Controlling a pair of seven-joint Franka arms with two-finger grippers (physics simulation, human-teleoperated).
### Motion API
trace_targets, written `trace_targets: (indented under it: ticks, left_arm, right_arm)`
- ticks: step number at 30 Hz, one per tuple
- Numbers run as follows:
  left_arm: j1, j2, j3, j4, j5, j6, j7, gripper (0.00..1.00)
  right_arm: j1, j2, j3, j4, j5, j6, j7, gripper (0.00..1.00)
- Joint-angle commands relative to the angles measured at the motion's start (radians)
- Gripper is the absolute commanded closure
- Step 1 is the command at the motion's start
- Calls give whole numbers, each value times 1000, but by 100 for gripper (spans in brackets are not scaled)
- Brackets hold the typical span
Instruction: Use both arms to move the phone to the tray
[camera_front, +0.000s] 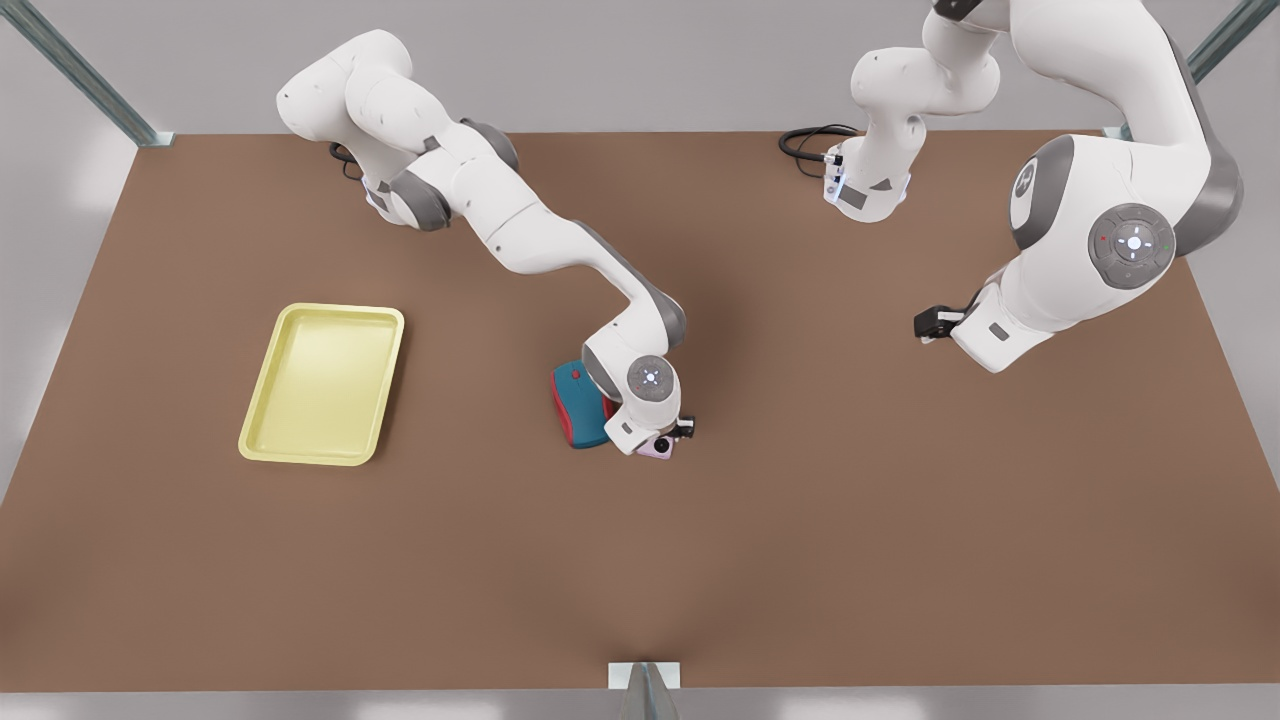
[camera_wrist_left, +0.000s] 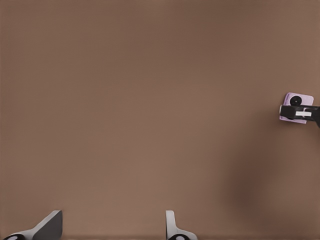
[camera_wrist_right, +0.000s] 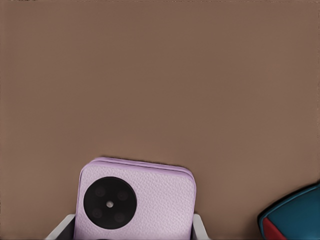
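Right claw (camera_wrist_right: 134, 227) straddles phone (camera_wrist_right: 135, 200), grip unconfirmed; mouse (camera_front: 580, 405) beside it may get knocked. Left claw (camera_wrist_left: 112, 225) apart, waits over counter (camera_front: 800, 500).

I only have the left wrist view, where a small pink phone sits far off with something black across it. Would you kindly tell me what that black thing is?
Observer: That is the right tool. Its fingers are closed against the two sides of the phone.
Operator: Thank you. Is anything lying close to the phone?
Observer: Yes, a teal-and-red mouse lies right next to it, partly under the right arm's wrist.
Operator: And where is the tray from there?
Observer: The yellow tray lies at the front view's left, beyond the mouse. Your left tool waits open over the table at the front view's right.
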Motion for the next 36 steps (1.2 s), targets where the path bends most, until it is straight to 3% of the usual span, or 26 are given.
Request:
trace_targets:
  ticks: [1, 4, 8, 15, 19, 21, 22, 25, 31, 32, 33, 36]
  left_arm:
    - [0, -1, 0, 0, 0, -1, -3, 0]
    - [0, -1, 0, 0, 0, -1, -3, 0]
    - [0, -1, 0, 0, 0, -1, -5, 0]
    - [0, -3, 0, 0, 0, -1, -5, 0]
    - [0, -4, 0, 0, -1, -2, -5, 0]
    - [-1, -4, 0, 0, -1, -2, -5, 0]
    - [0, -4, 0, 0, -1, -2, -5, 0]
    - [0, -4, 0, 0, -1, -2, -14, 0]
    - [0, -3, 0, 0, -3, -1, -18, 0]
    - [0, -1, 0, 0, -3, -1, -18, 0]
    - [0, -1, 0, 0, -3, -1, -18, 0]
    - [0, -3, 0, 0, -3, -1, -18, 0]
  right_arm:
    - [1, -23, -1, -27, 20, -1, -49, 19]
    - [1, -63, -2, -77, 21, 7, -54, 19]
    - [-33, -262, -8, -278, 29, 11, -132, 19]
    - [-227, -731, -21, -916, 21, 99, -574, 20]
    - [-313, -926, -163, -1199, 20, 105, -920, 20]
    - [-415, -1017, -185, -1315, 3, 103, -1065, 20]
    - [-459, -1025, -188, -1334, 1, 97, -1121, 20]
    - [-497, -1041, -312, -1393, -111, 100, -1264, 20]
    - [-571, -939, -311, -1409, -143, 163, -1332, 19]
    - [-570, -931, -311, -1409, -143, 168, -1332, 15]
    - [-570, -928, -311, -1409, -143, 169, -1332, 0]
    - [-570, -929, -311, -1400, -143, 163, -1325, 0]
